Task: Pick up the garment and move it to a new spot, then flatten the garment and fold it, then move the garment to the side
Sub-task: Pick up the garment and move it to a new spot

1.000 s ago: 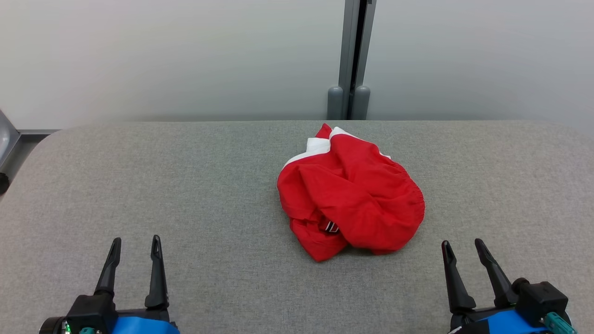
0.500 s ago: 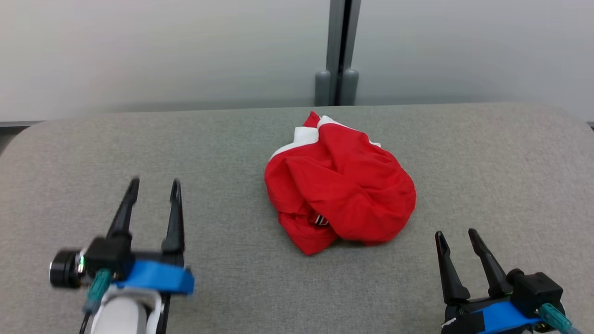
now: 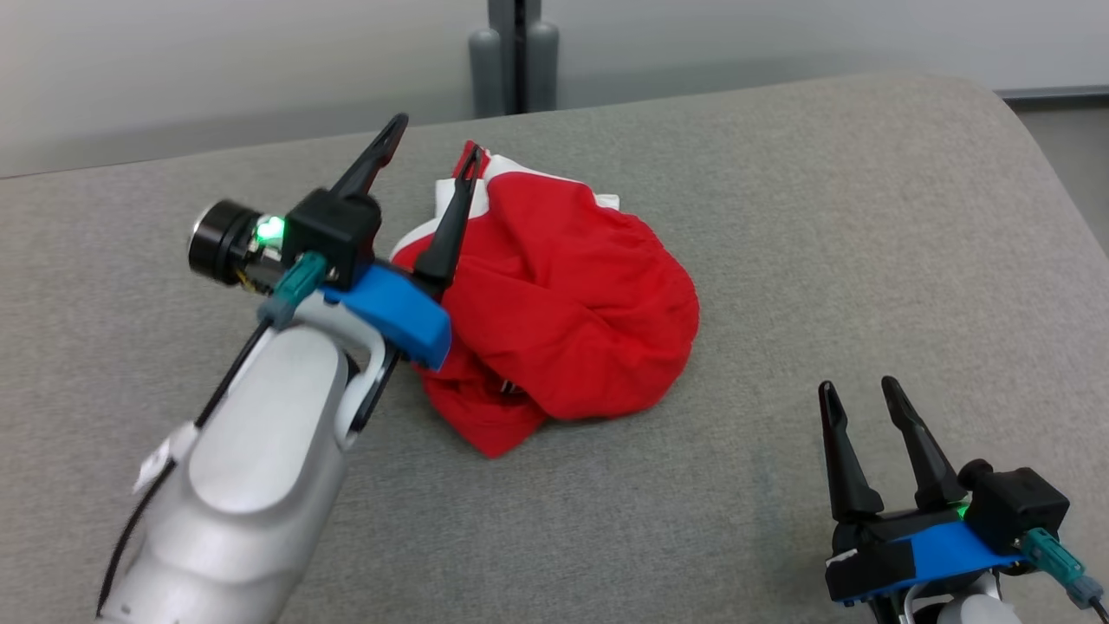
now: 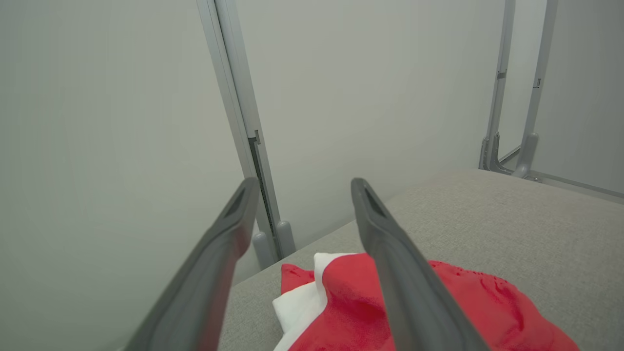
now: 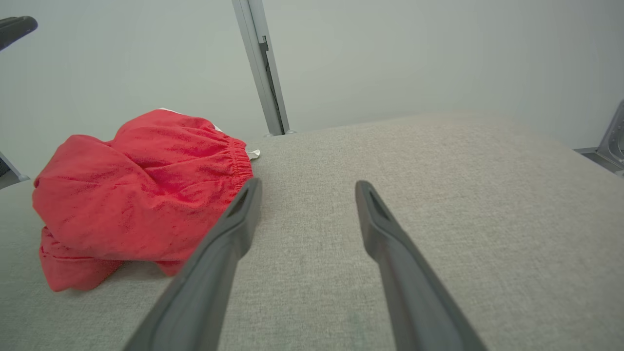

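The garment (image 3: 572, 286) is a crumpled red piece with white trim. It lies in a heap on the grey padded table (image 3: 823, 217), just left of centre in the head view and toward the far edge. Over the last second the left gripper (image 3: 437, 134) has left its rest position at 7 o'clock of the head view and advanced to the heap's 10 o'clock side. Its fingers are spread wide and point toward 1 o'clock, with nothing between them. One finger (image 3: 450, 217) crosses the white trim; the other stands over bare table beside the heap. The left wrist view places the trim corner low between the two fingers. Whether either finger touches the cloth cannot be determined. The right gripper (image 3: 858, 384) remains at 5 o'clock of the head view, well apart from the garment, with its jaws equally spread and empty. The heap's outline is unchanged (its apparent slide toward 9 o'clock, like that of the grey post (image 3: 515, 52) behind the table, results from the head camera turning, not from cloth motion). Assessment: the task is at the approach phase of the first pick-up. No grasp exists yet. The next action probably requires lowering the spread jaws over the trim corner before closing. Moving, flattening, folding and setting aside all remain to be done.
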Motion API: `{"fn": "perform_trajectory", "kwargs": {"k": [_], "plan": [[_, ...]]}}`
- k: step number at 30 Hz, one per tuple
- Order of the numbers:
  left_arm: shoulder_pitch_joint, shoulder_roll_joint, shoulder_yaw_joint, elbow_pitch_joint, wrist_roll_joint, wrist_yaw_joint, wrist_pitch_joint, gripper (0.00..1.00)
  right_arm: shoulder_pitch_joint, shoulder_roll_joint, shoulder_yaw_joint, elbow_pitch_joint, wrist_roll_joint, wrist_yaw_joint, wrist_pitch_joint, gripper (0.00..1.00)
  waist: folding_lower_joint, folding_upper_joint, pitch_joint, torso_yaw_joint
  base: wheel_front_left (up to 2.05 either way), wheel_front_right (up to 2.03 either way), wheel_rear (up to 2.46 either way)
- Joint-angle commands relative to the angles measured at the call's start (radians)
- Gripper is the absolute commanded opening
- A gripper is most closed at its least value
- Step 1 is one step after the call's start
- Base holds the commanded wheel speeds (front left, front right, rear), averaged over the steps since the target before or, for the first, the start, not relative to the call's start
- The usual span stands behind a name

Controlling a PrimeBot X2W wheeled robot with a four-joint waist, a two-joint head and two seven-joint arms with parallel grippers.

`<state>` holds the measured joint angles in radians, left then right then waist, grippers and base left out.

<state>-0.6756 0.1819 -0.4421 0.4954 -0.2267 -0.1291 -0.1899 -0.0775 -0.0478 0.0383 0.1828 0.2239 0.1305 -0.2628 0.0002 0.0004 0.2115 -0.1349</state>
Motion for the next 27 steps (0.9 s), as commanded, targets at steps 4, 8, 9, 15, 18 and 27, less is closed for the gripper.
{"fn": "perform_trajectory", "kwargs": {"k": [4, 8, 9, 15, 18, 27], "plan": [[-0.103, 0.013, -0.089, 0.075, -0.052, -0.002, 0.069, 1.00, -0.024, -0.005, -0.003, -0.005, 0.018, 0.000, -0.003, 1.00, -0.0002, -0.0004, 0.029, -0.032, 0.00, 0.00, 0.00], [-0.154, 0.014, -0.175, 0.148, -0.104, -0.002, 0.168, 1.00, -0.035, -0.005, -0.002, -0.005, 0.024, 0.000, -0.003, 1.00, -0.0002, -0.0004, 0.045, -0.052, 0.00, 0.00, 0.00], [-0.158, 0.013, -0.195, 0.165, -0.121, -0.002, 0.194, 1.00, -0.041, -0.005, -0.003, -0.005, 0.025, 0.000, -0.003, 1.00, -0.0002, -0.0004, 0.047, -0.057, 0.00, 0.00, 0.00], [-0.182, 0.018, -0.297, 0.236, -0.201, -0.002, 0.326, 1.00, -0.059, -0.005, -0.006, -0.007, 0.025, 0.000, -0.003, 1.00, -0.0002, -0.0004, 0.058, -0.079, 0.00, 0.00, 0.00], [-0.185, 0.026, -0.349, 0.277, -0.231, -0.002, 0.402, 1.00, -0.066, -0.005, -0.007, -0.010, 0.023, 0.000, -0.003, 1.00, -0.0002, -0.0004, 0.065, -0.095, 0.00, 0.00, 0.00], [-0.192, 0.024, -0.437, 0.300, -0.307, -0.002, 0.458, 1.00, -0.067, -0.005, 0.004, -0.007, 0.036, 0.000, -0.003, 1.00, -0.0002, -0.0004, 0.079, -0.124, 0.00, 0.00, 0.00]]}}
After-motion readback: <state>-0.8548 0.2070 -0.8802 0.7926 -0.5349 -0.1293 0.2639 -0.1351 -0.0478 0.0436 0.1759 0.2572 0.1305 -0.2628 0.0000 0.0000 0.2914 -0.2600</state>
